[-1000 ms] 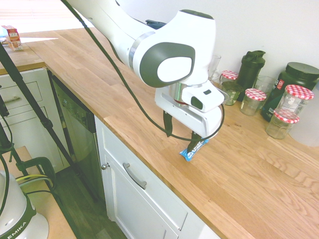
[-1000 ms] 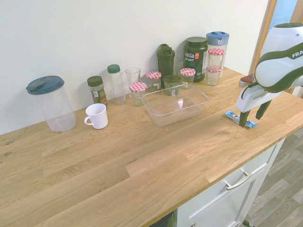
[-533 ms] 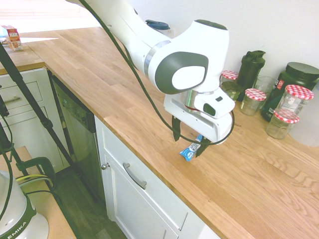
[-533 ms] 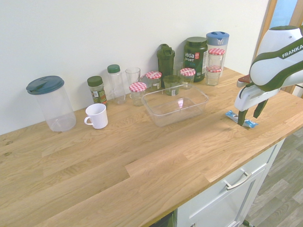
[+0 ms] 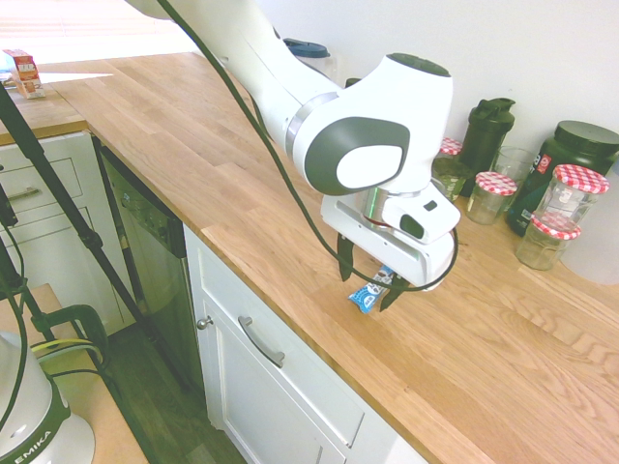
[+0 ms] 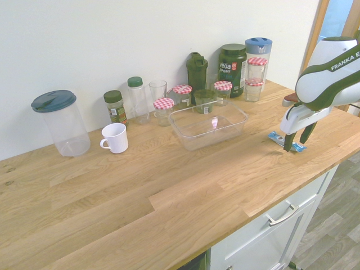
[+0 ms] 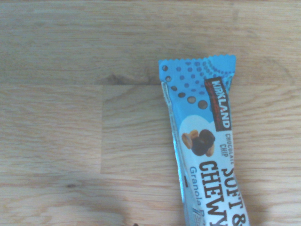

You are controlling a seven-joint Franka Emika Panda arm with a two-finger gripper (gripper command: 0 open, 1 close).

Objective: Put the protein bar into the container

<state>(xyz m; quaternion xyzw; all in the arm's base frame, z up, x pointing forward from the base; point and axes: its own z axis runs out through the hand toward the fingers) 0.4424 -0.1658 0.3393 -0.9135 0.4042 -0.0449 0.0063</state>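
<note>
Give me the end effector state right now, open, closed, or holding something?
End effector: open, pointing down, one finger on each side of the protein bar, which lies flat on the counter; not gripped.

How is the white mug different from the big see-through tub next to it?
The white mug is solid white, so you can't see through it; the container is clear plastic. The mug is small, round and has a handle; the container is much wider, shallow, rectangular, with rounded corners and no handle. Both stand upright on the wooden counter, open at the top, with no lid.
</note>
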